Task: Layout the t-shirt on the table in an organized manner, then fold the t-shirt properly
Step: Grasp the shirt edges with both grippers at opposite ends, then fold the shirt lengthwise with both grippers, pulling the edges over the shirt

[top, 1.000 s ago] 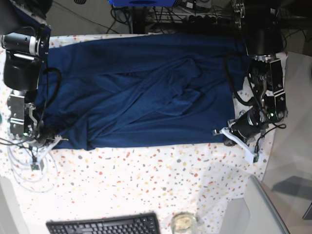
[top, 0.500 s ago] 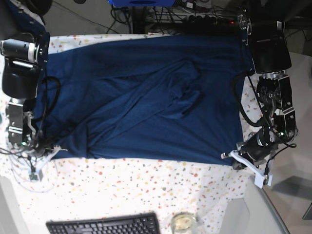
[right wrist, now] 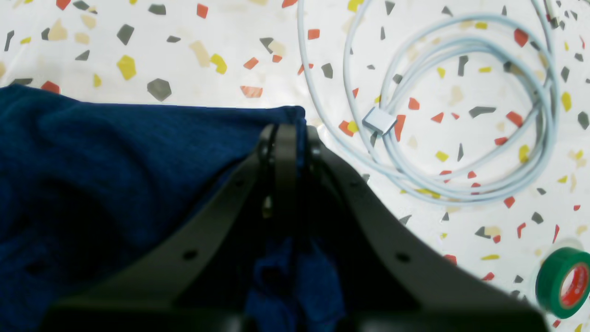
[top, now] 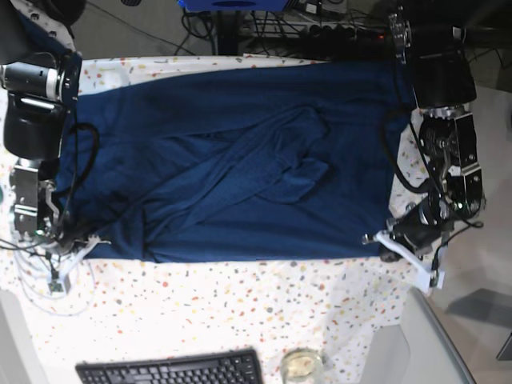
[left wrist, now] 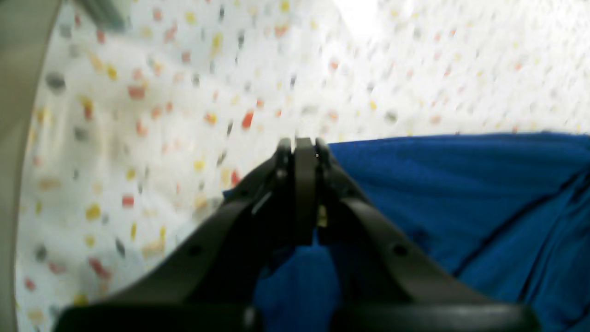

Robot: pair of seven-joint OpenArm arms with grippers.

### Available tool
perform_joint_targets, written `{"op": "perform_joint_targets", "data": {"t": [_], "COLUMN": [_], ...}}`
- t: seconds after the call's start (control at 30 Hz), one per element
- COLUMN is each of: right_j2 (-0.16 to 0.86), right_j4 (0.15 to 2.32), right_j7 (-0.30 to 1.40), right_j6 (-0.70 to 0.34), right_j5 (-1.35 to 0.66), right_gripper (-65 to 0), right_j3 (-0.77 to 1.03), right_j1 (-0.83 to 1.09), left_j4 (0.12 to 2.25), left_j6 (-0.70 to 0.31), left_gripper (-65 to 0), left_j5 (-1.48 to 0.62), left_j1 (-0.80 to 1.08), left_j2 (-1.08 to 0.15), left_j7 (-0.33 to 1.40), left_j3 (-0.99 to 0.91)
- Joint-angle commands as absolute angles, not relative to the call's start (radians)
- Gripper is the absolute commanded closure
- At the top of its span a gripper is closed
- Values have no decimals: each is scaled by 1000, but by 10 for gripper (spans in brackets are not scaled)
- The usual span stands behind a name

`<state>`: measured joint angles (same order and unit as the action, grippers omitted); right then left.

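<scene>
The navy t-shirt (top: pixel 232 160) lies spread across the far half of the speckled table (top: pixel 240 312), with loose folds bunched in its middle. My left gripper (top: pixel 382 242) is at the shirt's near right corner in the base view. In the left wrist view that left gripper (left wrist: pixel 299 147) is shut on the edge of the t-shirt (left wrist: pixel 461 193). My right gripper (top: pixel 84 244) is at the near left corner. In the right wrist view the right gripper (right wrist: pixel 286 133) is shut on the corner of the t-shirt (right wrist: pixel 115 161), low over the table (right wrist: pixel 230 46).
A coiled white cable (right wrist: pixel 461 138) and a green tape roll (right wrist: pixel 562 281) lie beside the right gripper. A black keyboard (top: pixel 172 370) and a small glass jar (top: pixel 302 366) sit at the near edge. A grey surface (top: pixel 428 344) borders the near right corner.
Both grippers pulled the shirt's near hem toward the front edge, stretching it flatter. In the last half second the left gripper drew back slightly with its corner.
</scene>
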<state>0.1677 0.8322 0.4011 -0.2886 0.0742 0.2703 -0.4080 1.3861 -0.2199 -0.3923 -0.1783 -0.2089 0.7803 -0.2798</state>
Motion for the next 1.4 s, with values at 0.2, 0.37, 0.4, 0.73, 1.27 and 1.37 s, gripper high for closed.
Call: {"op": "perform_joint_targets", "data": {"t": [0.2,0.37,0.4,0.73,1.27,1.37], "right_j2": [203,203,203,203,194,194], "right_j4": [860,1029,1059,1207,1300,1300], "right_j7": [384,390,409,539,545,539], "right_j6": [-394,-397,-397,-397,-397,-397], "right_j5": [68,68,68,68,65,64], "right_gripper": [0,0,0,0,0,0], "right_j3": [269,271,271,275,291,360], "right_j1": [-387,-283,-266,-145,-16,-1], "left_j4": [1506,1600,1610,1715,1738,1770], "left_j6": [-226,-226,-226,-226,-229,-229], "left_gripper": [0,0,0,0,0,0], "left_j5": [-407,-409,-409,-410,-410,-410], "left_j1": [-64,36,53,225,338,369], "left_j2": [-223,-223,-223,-223,-222,-222], "left_j7": [762,766,766,766,765,762], "left_j3": [-285,-285,-285,-305,-380,-387]}}
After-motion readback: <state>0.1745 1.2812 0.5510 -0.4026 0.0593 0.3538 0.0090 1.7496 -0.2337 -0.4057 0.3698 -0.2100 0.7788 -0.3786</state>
